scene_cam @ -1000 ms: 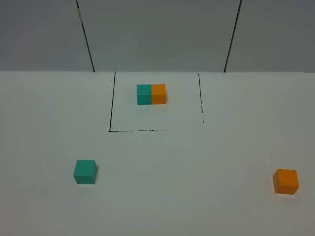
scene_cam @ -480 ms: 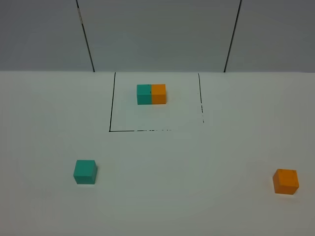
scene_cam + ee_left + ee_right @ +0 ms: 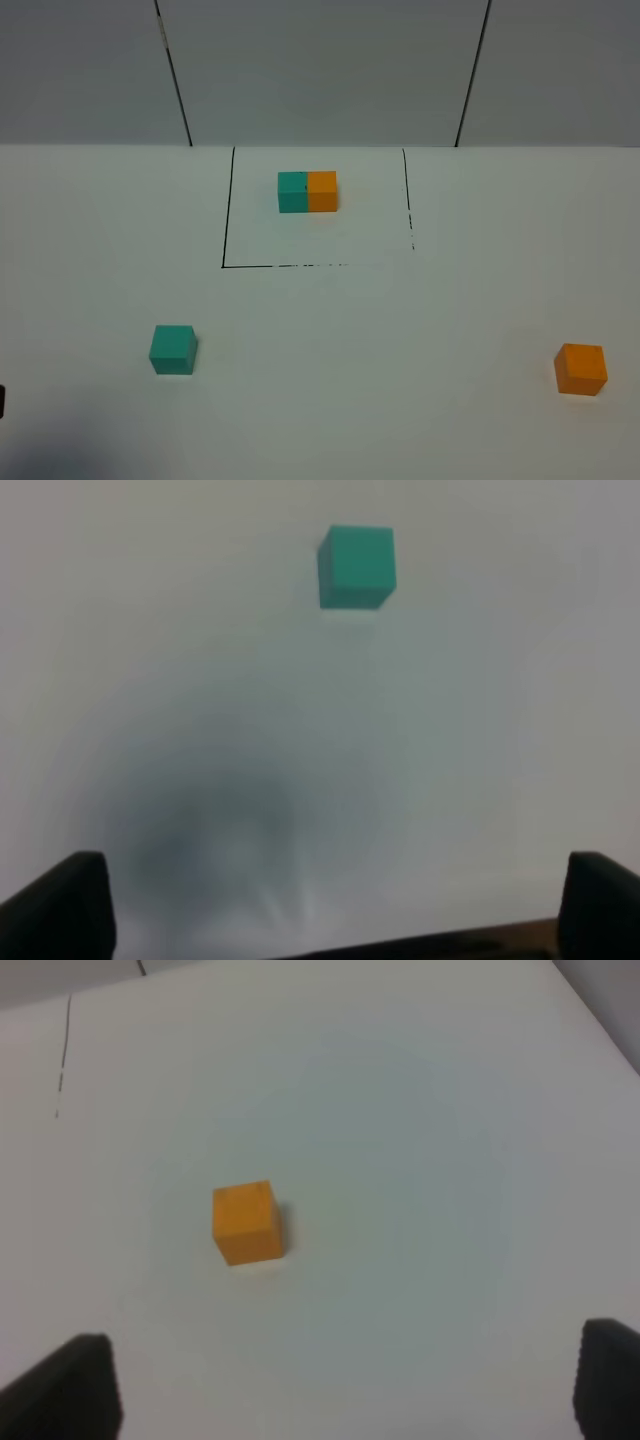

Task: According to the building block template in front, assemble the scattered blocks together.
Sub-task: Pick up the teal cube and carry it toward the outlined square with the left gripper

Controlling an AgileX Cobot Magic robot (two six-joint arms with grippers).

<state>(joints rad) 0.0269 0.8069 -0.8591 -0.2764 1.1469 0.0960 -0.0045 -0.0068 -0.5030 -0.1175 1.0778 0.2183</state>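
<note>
Item: building block template (image 3: 307,191), a teal-green half and an orange half joined as one short bar, teal half on the left in the high view, orange on the right; it sits flat on the white tabletop (image 3: 400,330) inside a thin black outline (image 3: 260,266), close to the far edge of the marked area. Item: teal-green cube (image 3: 173,349), loose and resting flat on the near left of the tabletop, outside the outline and well apart from the template. Item: orange cube (image 3: 581,369), loose and resting flat on the near right, close to the right edge of the high view and well apart from the teal-green cube. Item: left end effector (image 3: 330,905), fingers (image 3: 70,910) spread wide apart with nothing between them; the teal-green cube (image 3: 357,567) lies ahead of it, clear of both fingers, with a soft shadow on the tabletop between. Item: right end effector (image 3: 335,1385), fingers (image 3: 70,1390) likewise spread wide and holding nothing; the orange cube (image 3: 247,1222) lies ahead of it, untouched. Backdrop: grey wall panels (image 3: 320,70) with dark seams.
</note>
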